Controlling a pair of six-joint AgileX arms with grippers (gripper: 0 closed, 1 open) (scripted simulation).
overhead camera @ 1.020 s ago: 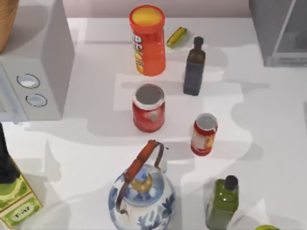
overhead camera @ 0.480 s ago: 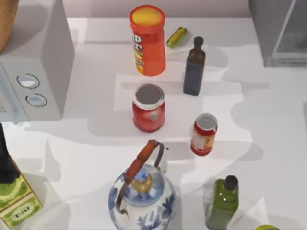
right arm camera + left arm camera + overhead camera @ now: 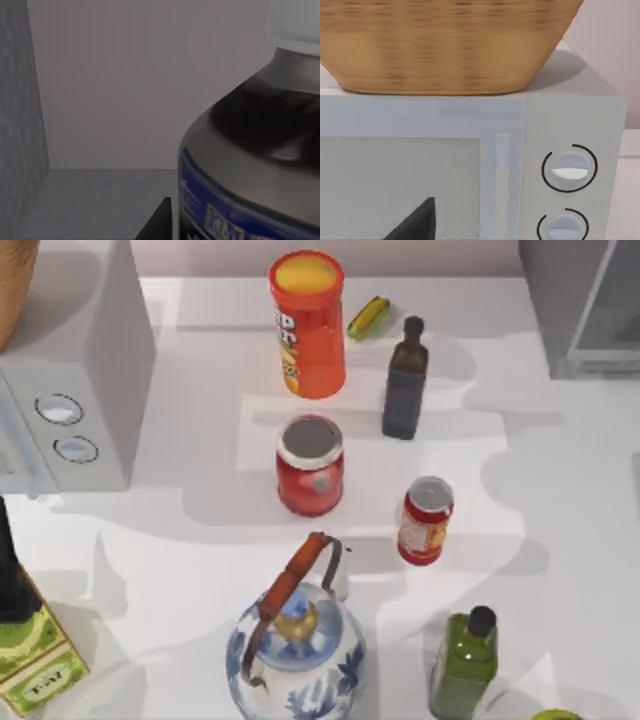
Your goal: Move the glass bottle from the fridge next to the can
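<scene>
Glass bottle point(image 3: 250, 150) close inside the fridge point(image 3: 22, 125)
Blue label, writing unreadable; can point(image 3: 426, 520) stands on open counter point(image 3: 560, 500); end effector states: cannot tell.

From where I sat at the controls, this looked like a kitchen, rendered rather than real. The white worktop point(image 3: 560, 500) carried pantry goods: an orange crisp tube point(image 3: 308, 325), a red jar point(image 3: 310, 465) with a grey lid, a small red can point(image 3: 426, 520), a dark square bottle point(image 3: 405, 380) and a green bottle point(image 3: 464, 662). A blue-and-white teapot point(image 3: 295, 645) stood near the front. A white microwave point(image 3: 470, 165) with two knobs bore a wicker basket point(image 3: 440, 45), and a grey fridge point(image 3: 580, 305) stood at the far right corner.
</scene>
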